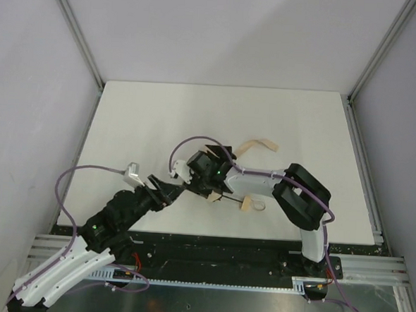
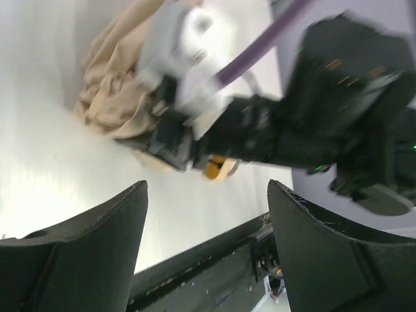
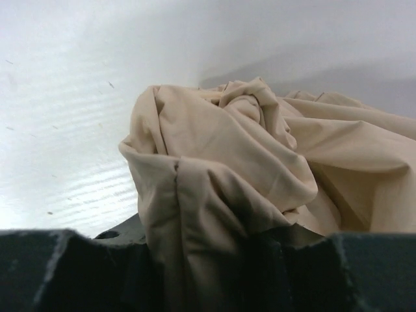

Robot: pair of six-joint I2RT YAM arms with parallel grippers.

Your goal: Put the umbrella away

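Note:
The umbrella is a crumpled bundle of beige fabric (image 3: pixel 227 149) on the white table, filling the right wrist view. My right gripper (image 3: pixel 214 260) is shut on a fold of that fabric. From above, the right gripper (image 1: pixel 207 169) covers most of the bundle. The thin black shaft (image 1: pixel 230 198) and the pale wooden handle (image 1: pixel 247 204) with its cord loop stick out to the right, and a tan strap (image 1: pixel 257 145) lies behind. My left gripper (image 1: pixel 169 190) stands open just left of the bundle with nothing between its fingers (image 2: pixel 97 247). It faces the fabric (image 2: pixel 110 84).
The table's near edge and the black mounting rail (image 2: pixel 195 273) run just below the left gripper. The right arm's forearm (image 1: pixel 263 179) and elbow (image 1: pixel 301 193) stretch across the table's front right. Grey walls enclose the table (image 1: pixel 161 118) on three sides.

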